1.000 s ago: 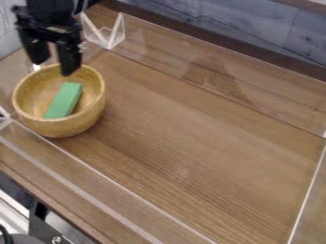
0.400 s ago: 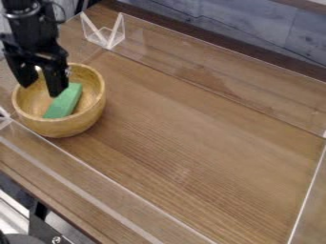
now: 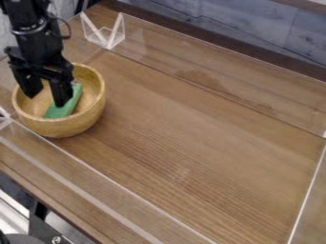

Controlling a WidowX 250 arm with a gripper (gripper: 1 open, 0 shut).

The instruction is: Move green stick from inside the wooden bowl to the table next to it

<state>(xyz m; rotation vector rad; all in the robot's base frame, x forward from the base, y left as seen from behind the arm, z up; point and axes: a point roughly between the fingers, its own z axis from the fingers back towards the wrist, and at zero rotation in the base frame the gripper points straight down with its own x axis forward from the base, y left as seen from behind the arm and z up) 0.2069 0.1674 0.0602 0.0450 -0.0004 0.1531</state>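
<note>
Claw (image 3: pixel 44 92) is wide open, holding nothing, pointing straight down into the wooden bowl (image 3: pixel 76 119). Green stick (image 3: pixel 67 105) lies flat inside the bowl, partly hidden behind the fingers. Straddle the stick across its narrow width, keep both fingers clear of the bowl rim, close only once they're low beside it. Then lift straight up before moving to the desk (image 3: pixel 192 133).
</note>
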